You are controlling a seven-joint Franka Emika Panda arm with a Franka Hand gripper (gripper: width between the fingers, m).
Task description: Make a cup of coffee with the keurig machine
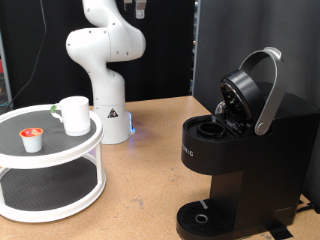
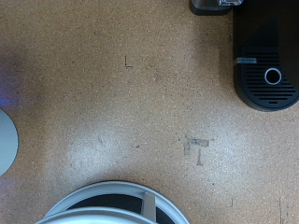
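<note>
A small red-topped white pod [image 1: 33, 139] sits on a white two-tier stand [image 1: 60, 150] on the cork tabletop [image 1: 150, 170].

A: Arm [image 1: 103, 45] is showing glossy white, rounded, bulbous segments; conical base [image 1: 111, 112].

B: Dark triangular mark on the base; blue light is glowing at its foot. Gripper is partly showing.

The keurig machine [image 1: 235, 160], boxy matte black, stands with its grey-handled lid raised, pod chamber apparently empty. The cup [image 1: 74, 114], a plain white mug, sits upright well apart, toward the exterior view's left of the machine.
</note>
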